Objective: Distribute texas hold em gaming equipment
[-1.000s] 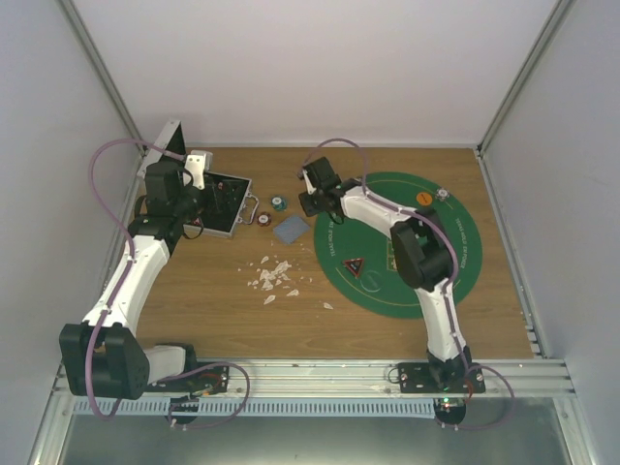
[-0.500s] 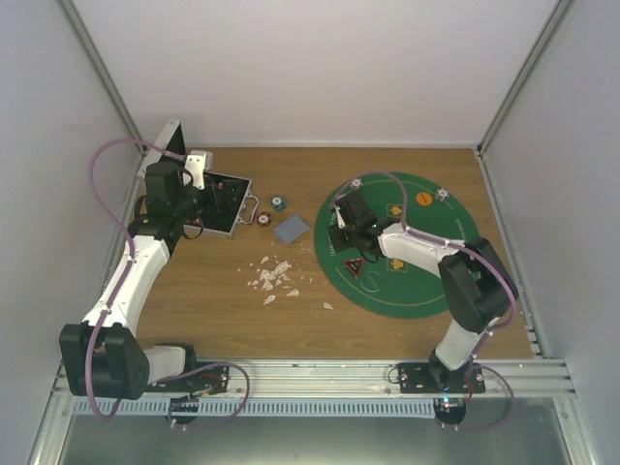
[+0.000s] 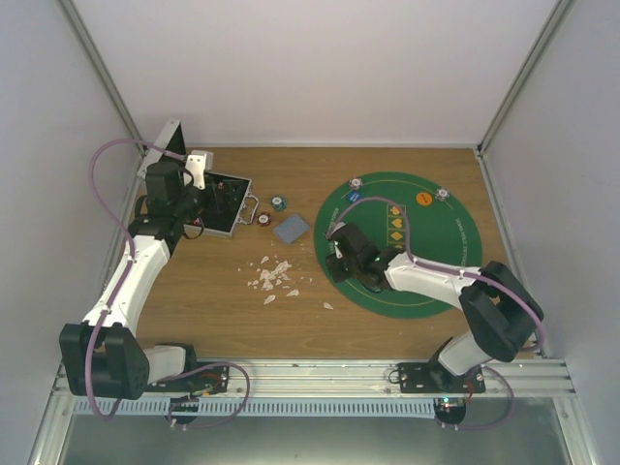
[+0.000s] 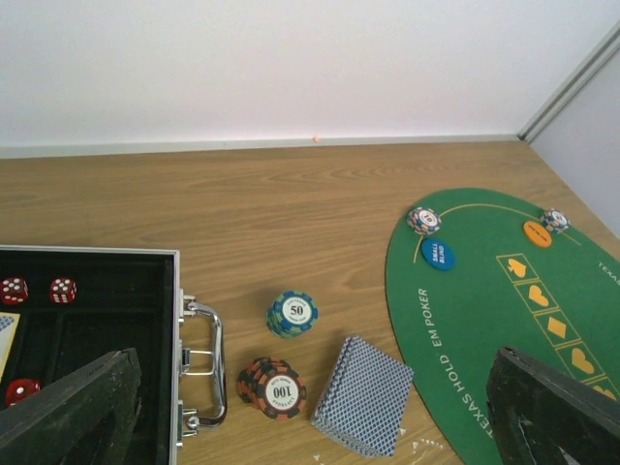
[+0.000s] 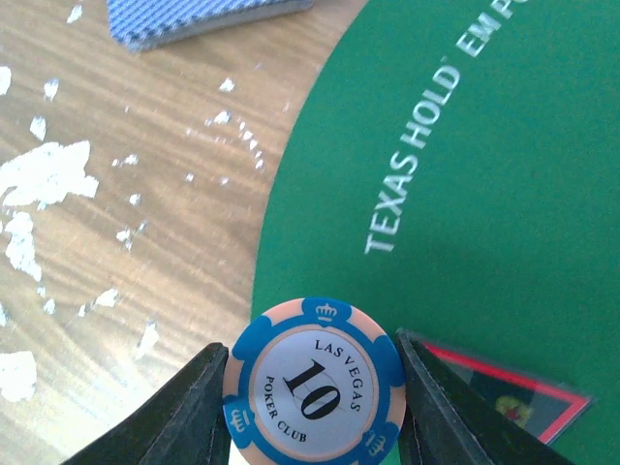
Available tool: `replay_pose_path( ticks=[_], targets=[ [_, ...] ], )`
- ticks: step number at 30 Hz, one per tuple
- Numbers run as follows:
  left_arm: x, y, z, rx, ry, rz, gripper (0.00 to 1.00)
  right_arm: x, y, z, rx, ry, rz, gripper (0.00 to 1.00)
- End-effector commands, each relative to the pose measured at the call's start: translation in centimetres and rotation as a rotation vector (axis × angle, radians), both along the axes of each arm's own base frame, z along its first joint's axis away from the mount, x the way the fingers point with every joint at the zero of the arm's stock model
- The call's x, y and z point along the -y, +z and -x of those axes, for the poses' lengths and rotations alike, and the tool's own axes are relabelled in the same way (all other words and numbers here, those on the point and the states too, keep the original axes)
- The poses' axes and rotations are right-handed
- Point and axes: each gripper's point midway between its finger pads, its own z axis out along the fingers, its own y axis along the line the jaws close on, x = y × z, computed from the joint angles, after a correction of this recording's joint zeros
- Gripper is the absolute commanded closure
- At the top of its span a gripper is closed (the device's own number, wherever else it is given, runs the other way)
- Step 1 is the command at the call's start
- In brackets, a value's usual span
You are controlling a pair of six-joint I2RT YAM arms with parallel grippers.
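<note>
The left claw (image 3: 205,201) hangs with its jaws spread wide above a metal case (image 4: 177,320) lined in black, which holds red dice (image 4: 62,289). Beside the chrome handle (image 4: 203,363) stand two stacks of stripe-edged chips, one blue-green (image 4: 293,313) and one orange-black (image 4: 273,387). A deck of cross-hatched blue cards (image 4: 363,395) lies next to them on the wooden table (image 4: 291,213). White crumbled scraps (image 5: 44,179) litter the wood. The right claw (image 3: 336,260) grips a round blue-and-peach chip (image 5: 315,383) by its rim, over the left edge of the round green felt mat (image 5: 465,174), beside a red-edged triangular token (image 5: 504,392).
</note>
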Motion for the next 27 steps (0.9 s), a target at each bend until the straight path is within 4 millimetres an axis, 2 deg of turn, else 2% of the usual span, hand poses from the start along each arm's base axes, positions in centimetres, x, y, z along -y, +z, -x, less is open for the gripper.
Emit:
replay_pose_path(
  ticks=[1, 9, 17, 27],
  targets=[
    [0.5, 1.4, -0.3, 0.056, -0.014, 0.006, 0.02, -0.5, 0.1, 1.1, 0.022, -0.026, -0.030, 0.69],
    [0.4, 1.4, -0.3, 0.058, -0.003, 0.000, 0.03, -1.0, -1.5, 2.8, -0.013, -0.024, -0.022, 0.69],
    [0.5, 1.6, -0.3, 0.062, -0.005, 0.000, 0.02, 0.3, -2.7, 2.9, -0.013, -0.071, 0.020, 0.69],
    [0.4, 1.7, -0.2, 0.064, -0.004, -0.001, 0.02, 0.2, -3.7, 2.3, -0.008, -0.072, 0.051, 0.68]
  ],
)
